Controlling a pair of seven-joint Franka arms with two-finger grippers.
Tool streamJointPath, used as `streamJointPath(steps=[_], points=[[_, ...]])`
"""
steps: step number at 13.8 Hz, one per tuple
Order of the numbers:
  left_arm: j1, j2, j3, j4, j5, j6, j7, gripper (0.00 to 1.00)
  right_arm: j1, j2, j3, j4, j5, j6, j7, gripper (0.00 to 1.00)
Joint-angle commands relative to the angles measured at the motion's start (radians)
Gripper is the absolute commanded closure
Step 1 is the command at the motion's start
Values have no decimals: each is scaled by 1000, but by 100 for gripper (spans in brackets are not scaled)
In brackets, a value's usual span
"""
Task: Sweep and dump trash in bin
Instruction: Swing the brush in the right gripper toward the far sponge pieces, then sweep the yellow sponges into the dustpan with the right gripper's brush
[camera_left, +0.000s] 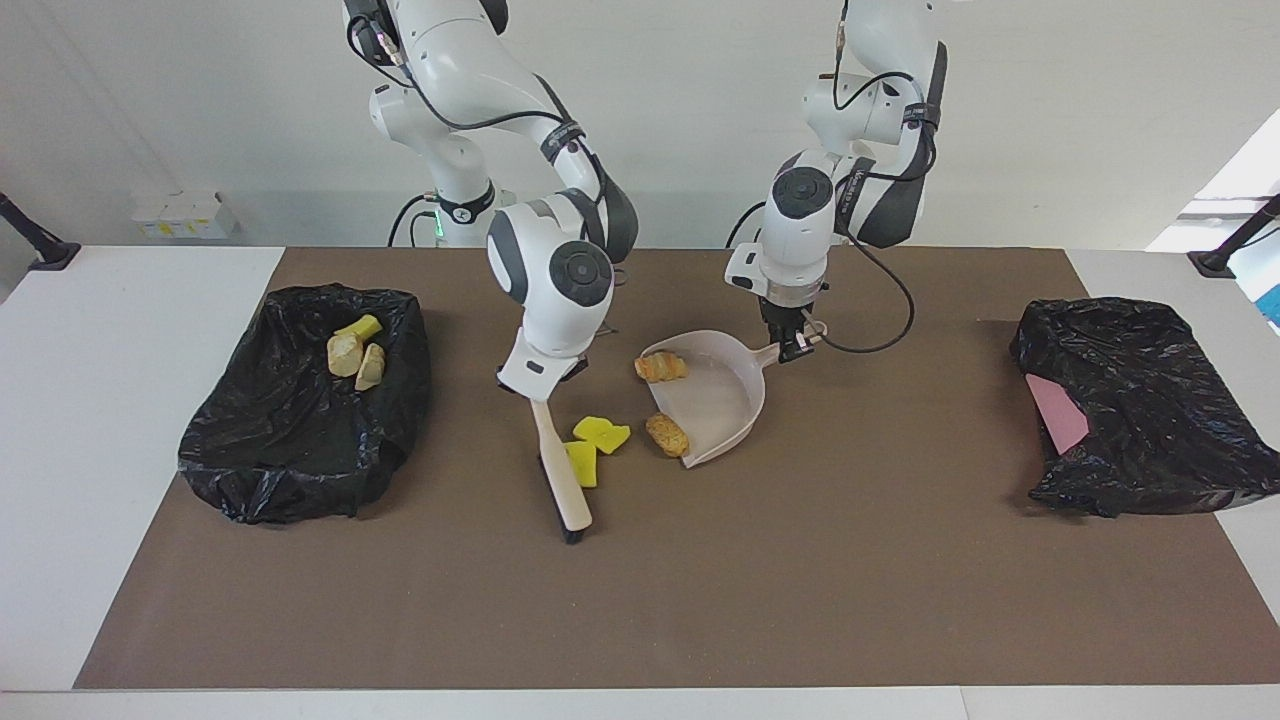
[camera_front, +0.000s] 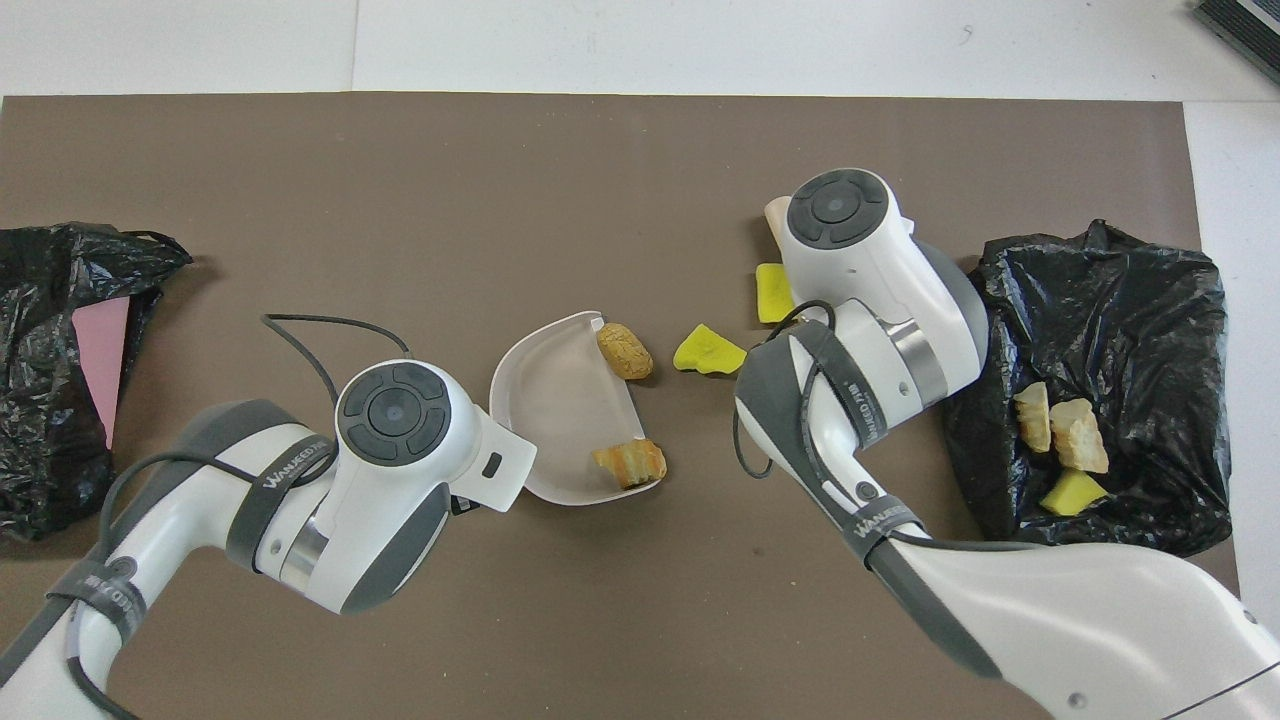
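Brown matting (camera_left: 800, 580) is laid over a white table. From the facing view, the right gripper (camera_left: 545, 385) is clamped on the handle of a brush (camera_left: 563, 470), whose bristles rest on the mat; one yellow chunk (camera_left: 582, 463) is partly hidden by the brush, close to a second yellow chunk (camera_left: 601, 434). The left gripper (camera_left: 797, 348) is closed on the handle of a dustpan (camera_left: 715, 400). Two brown lumps (camera_left: 666, 434) lie at the pan's mouth. Three pieces (camera_left: 355, 350) lie in the black-lined bin (camera_left: 290, 460).

From overhead, both grippers are covered by their wrists. Another bag (camera_front: 50, 400), over something pink, is cut off by the frame edge.
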Motion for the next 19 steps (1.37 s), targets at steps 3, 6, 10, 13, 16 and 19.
streamJointPath(steps=[3, 6, 10, 13, 16, 19], points=[[-16, -9, 9, -1, 7, -11, -14, 100, 90, -69, -1, -64, 160, -6, 66, 100], [-10, -7, 9, -2, 5, -2, -13, 100, 159, -86, -1, -64, 213, -25, 80, 100], [-7, -9, 9, -17, 4, 37, -4, 100, 208, -91, -1, -44, 251, -55, 156, 100], [19, -10, 9, -33, 2, 66, 56, 100, 195, -116, -8, -35, 256, -68, 193, 100], [52, -3, 9, -28, -39, 75, 139, 100, 196, -158, -11, -40, 314, -72, 294, 100], [102, 5, 9, -19, -100, 87, 243, 100, 231, -183, -2, -63, 314, -69, 426, 100]])
